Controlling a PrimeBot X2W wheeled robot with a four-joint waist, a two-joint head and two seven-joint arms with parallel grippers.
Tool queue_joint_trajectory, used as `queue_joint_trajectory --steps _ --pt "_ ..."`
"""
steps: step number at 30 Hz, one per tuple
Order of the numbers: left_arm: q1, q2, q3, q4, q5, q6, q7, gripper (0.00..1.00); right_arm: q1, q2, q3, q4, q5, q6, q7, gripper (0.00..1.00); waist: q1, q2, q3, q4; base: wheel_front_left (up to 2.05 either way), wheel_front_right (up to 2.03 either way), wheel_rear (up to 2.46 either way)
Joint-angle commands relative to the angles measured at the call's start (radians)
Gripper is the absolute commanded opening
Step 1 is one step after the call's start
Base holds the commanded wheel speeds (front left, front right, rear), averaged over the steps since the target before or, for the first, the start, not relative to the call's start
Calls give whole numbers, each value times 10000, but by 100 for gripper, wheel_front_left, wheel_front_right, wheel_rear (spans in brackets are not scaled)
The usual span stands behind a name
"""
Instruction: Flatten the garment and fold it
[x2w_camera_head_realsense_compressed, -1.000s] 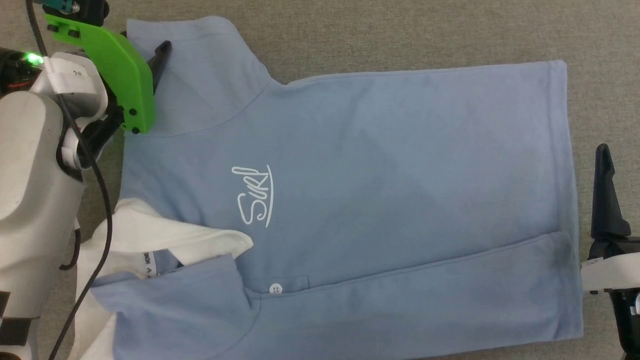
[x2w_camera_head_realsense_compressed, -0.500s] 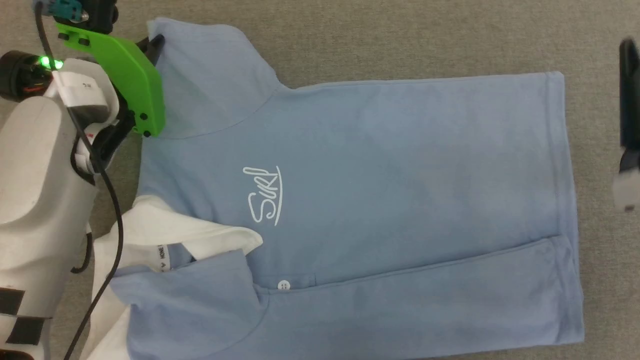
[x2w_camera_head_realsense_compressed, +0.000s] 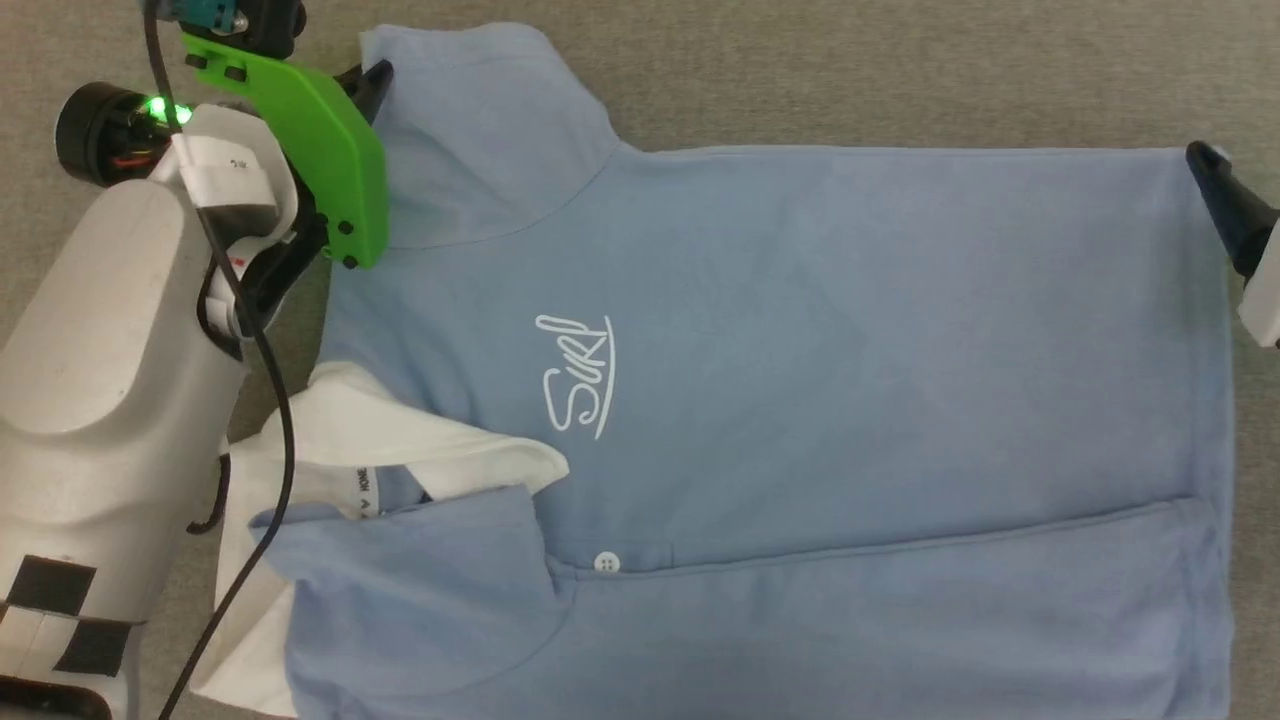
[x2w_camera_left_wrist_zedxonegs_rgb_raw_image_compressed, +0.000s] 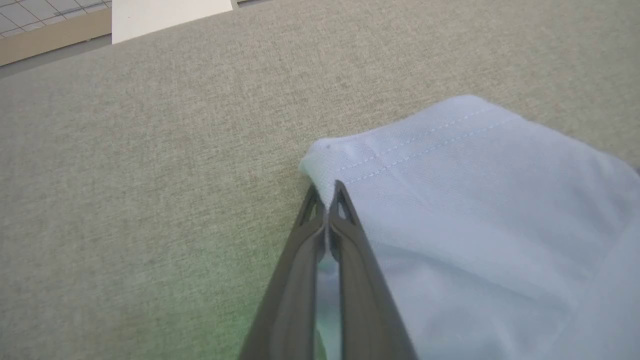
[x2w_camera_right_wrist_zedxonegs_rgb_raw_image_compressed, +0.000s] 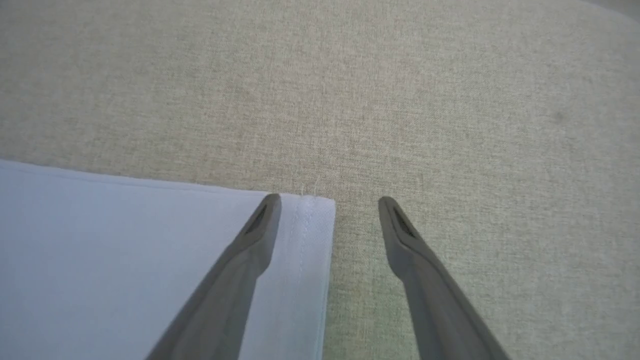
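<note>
Right claw (x2w_camera_right_wrist_zedxonegs_rgb_raw_image_compressed: 328, 200) moved to garment (x2w_camera_head_realsense_compressed: 800, 350) hem corner, wide open (astride it) | left claw (x2w_camera_left_wrist_zedxonegs_rgb_raw_image_compressed: 327, 187) pinching sleeve edge

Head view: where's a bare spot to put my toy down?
The widest bare patch of grey cloth surface runs along the top, between the polo shirt's sleeve and the right tool. The left is crowded: the left tool pinches the sleeve there.

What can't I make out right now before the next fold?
- Near edge of the polo shirt: head view, cut off at the bottom.
- Wording on the collar label: head view, too small and partly covered by cloth.
- How much sleeve the left hand holds: left wrist view, its shut fingers cover it.
</note>
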Motion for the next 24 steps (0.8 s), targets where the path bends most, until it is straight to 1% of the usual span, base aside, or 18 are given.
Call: queue_joint_trajectory --steps 1,5,6,7,8,10,14,19,24 --pt "-193 -83 -10 38 -24 -8 -50 0 -107 -16 10 77 -15 -15 56 100 0 0 116 141 0 0 0" --pt "-242 -179 -68 136 -43 -14 -99 0 20 -5 123 287 9 -15 273 100 0 0 156 213 0 0 0" --pt "-257 -193 -79 158 -48 -18 -105 0 46 -8 169 323 14 -15 360 51 0 0 160 225 0 0 0" --pt "-281 -209 -89 185 -51 -21 -115 0 63 -15 205 340 23 -15 422 36 0 0 167 236 0 0 0" --pt "-302 -221 -94 207 -57 -19 -120 0 65 -13 193 354 15 -15 450 0 0 0 170 243 0 0 0" --pt "-344 -258 -70 256 -88 5 -167 0 81 -41 184 378 -61 -15 488 0 0 0 141 258 0 0 0" --pt "-345 -282 48 310 -124 7 -577 0 22 -50 126 336 -65 -15 91 0 0 0 -127 263 0 0 0" --pt "-68 -330 438 244 -395 -18 -1484 0 146 -100 -80 433 28 -15 -732 0 0 0 -806 294 0 0 0" --pt "731 -150 660 -424 -606 -214 -2368 0 811 -113 -265 347 271 -15 -1449 0 0 0 -1622 382 0 0 0"
